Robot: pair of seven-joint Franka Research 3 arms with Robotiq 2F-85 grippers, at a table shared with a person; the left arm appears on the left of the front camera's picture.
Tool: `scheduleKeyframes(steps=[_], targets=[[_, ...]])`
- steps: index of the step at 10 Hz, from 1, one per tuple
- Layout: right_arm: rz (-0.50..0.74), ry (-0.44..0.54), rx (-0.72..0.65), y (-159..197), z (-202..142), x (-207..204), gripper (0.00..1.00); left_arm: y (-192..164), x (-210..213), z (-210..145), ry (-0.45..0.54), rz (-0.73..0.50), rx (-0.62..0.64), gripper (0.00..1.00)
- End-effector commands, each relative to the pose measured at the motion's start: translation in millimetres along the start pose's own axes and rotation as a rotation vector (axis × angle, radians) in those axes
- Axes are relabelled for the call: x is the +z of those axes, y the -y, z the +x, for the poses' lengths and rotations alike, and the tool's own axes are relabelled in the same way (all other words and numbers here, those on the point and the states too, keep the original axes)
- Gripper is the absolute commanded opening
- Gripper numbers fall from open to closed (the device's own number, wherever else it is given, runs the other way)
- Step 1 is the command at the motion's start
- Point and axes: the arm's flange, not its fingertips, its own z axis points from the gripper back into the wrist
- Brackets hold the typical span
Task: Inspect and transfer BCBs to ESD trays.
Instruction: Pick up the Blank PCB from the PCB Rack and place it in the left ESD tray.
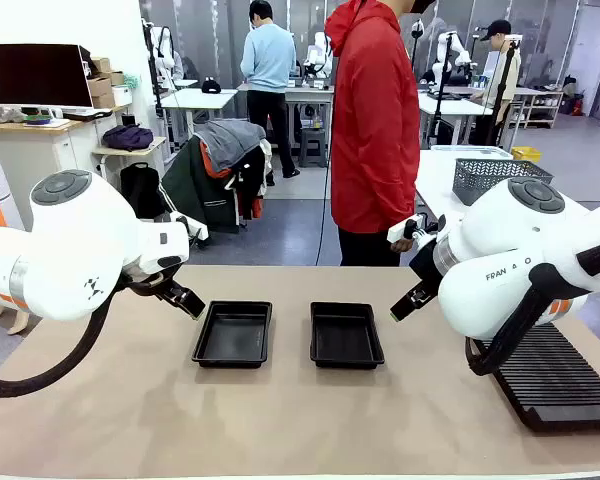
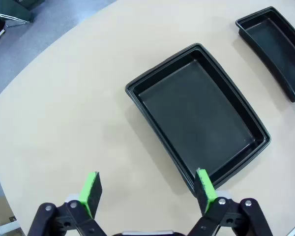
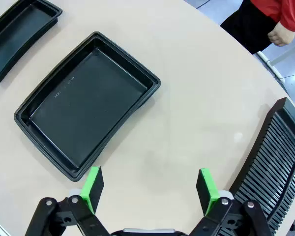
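Observation:
Two matching black ESD trays lie side by side on the tan table, the left tray (image 1: 232,333) and the right tray (image 1: 346,335), both with bare floors. The BCBs are out of view. My left gripper (image 1: 183,298) hovers just left of the left tray. In the left wrist view it (image 2: 147,189) is open above the table, with the left tray (image 2: 199,115) under its right finger and the other tray (image 2: 278,44) beyond. My right gripper (image 1: 408,299) hangs right of the right tray. In its wrist view it (image 3: 150,187) is open over bare table beside that tray (image 3: 86,105).
A long black ribbed rack (image 1: 560,375) lies at the table's right edge and appears in the right wrist view (image 3: 273,157). A person in a red jacket (image 1: 375,120) stands at the far side, one hand (image 3: 280,37) hanging. A grey wire basket (image 1: 495,178) sits on a table behind.

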Motion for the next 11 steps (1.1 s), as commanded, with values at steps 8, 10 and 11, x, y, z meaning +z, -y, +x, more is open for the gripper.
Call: scheduleKeyframes(steps=[8, 10, 11], targets=[[0.000, 0.000, 0.000, 0, 0, 0, 1.00, 0, 0, 0, 0.000, 0.000, 0.000, 1.00], [0.056, 0.054, -0.076, 19, 5, 32, 1.00, -3, 21, 19, 0.026, -0.021, 0.016, 1.00], [0.100, 0.077, -0.123, 26, 6, 62, 1.00, -4, 50, 22, 0.024, -0.031, 0.058, 1.00]])
